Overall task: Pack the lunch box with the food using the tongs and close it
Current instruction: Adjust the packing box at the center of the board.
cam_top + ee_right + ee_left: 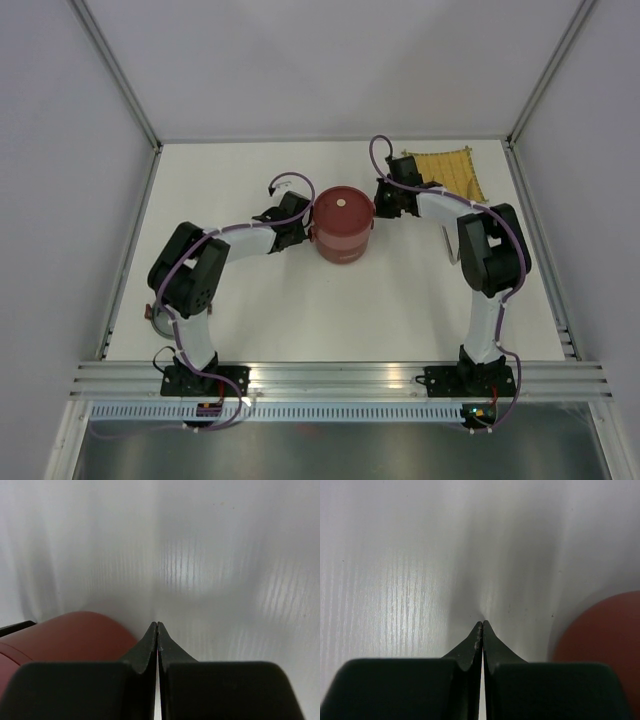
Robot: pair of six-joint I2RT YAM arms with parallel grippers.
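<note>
1. Mid-surface, a little toward the far side: lunch box (342,235), round, dark red, upright. It is closed by a flat red lid (352,212) with a pale knob (341,201) at its centre.
2. Left hand (303,226): low, just beside the lunch box on its left. Whether it touches the wall cannot be told. Its fingers (470,647) are pressed fully together, tips meeting, with nothing between them. The left wrist view shows the tips over bare white surface, with the box's red curve at the right edge.
3. Right hand (379,206): just beside the lunch box on its right, near the lid's rim. Contact cannot be told. Its fingers (172,652) are likewise closed tip to tip and hold nothing. The right wrist view shows the box's red side at lower left, close by the tips.
4. Surface (400,300): white and flat, carrying the lunch box and both arms.
5. Mat (447,174): yellow, woven, lying flat at the far right corner of the surface. It is behind the right arm and apart from the lunch box.
</note>
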